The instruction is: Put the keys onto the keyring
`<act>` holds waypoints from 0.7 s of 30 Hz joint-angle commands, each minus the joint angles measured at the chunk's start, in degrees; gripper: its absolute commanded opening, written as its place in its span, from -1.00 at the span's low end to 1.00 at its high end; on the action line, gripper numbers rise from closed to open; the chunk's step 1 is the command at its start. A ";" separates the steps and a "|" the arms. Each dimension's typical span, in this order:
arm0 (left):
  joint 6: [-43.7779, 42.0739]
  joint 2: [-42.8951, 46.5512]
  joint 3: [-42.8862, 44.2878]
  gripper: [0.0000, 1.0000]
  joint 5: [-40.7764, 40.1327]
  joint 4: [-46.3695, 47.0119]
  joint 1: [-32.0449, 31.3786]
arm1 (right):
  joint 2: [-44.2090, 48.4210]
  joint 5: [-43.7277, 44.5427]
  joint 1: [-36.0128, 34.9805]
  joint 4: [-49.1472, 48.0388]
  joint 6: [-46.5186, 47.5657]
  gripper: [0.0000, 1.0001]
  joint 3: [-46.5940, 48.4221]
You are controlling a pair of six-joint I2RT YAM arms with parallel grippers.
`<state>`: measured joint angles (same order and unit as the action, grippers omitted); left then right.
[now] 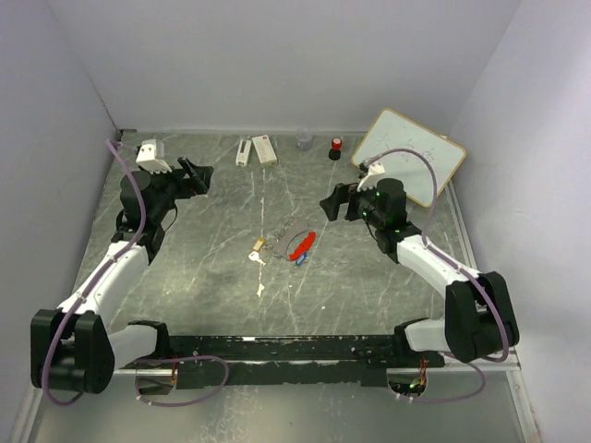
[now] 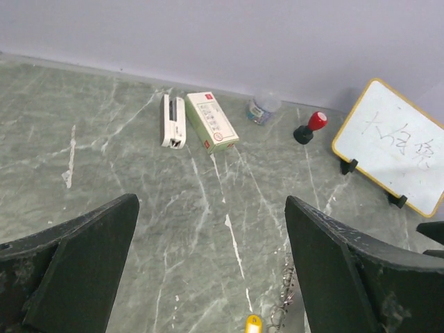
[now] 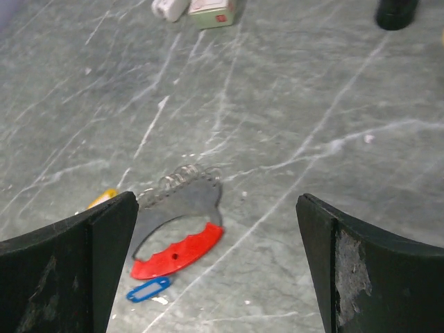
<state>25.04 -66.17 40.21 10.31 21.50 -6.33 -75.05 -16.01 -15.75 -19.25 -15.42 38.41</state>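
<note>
The keyring lies in the middle of the table: a flat grey band with small wire rings, a red wavy grip and a small blue tab (image 1: 300,260). A yellow key (image 1: 259,245) tag lies just left of it, with a pale key (image 1: 256,259) right below it. Another tiny pale piece (image 1: 260,290) lies nearer the front. My left gripper (image 1: 199,175) is open and empty at the back left. My right gripper (image 1: 331,203) is open and empty, up and right of the keyring. The right wrist view shows the band (image 3: 177,184), red grip and blue tab (image 3: 148,290) between its open fingers, and the yellow key tag at the left finger's edge.
Along the back wall stand a white stapler-like piece (image 1: 243,150), a white box (image 1: 264,149), a small clear cup (image 1: 304,138) and a red-capped black stamp (image 1: 336,148). A whiteboard (image 1: 409,155) leans at the back right. Walls close in both sides.
</note>
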 commanded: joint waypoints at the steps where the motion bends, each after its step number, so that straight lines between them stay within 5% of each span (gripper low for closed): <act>1: -1.19 1.77 0.44 0.96 0.99 -0.84 -2.07 | -0.50 1.26 -4.75 4.55 2.37 1.00 5.96; 10: -4.05 -0.93 1.46 0.87 -6.75 -5.71 -14.60 | -9.16 7.24 -18.55 5.57 -1.09 0.71 7.30; 13: -2.74 -0.34 -1.45 0.72 -7.43 -4.30 -15.97 | -12.58 8.97 -21.15 6.06 -2.65 0.59 7.11; 21: -2.49 1.81 -4.44 0.70 -9.69 -5.13 -16.76 | -17.38 7.08 -24.04 2.85 -4.67 0.09 5.05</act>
<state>22.55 -65.67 35.86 3.07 16.80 -22.46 -91.09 -8.62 -39.16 -13.87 -18.57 44.18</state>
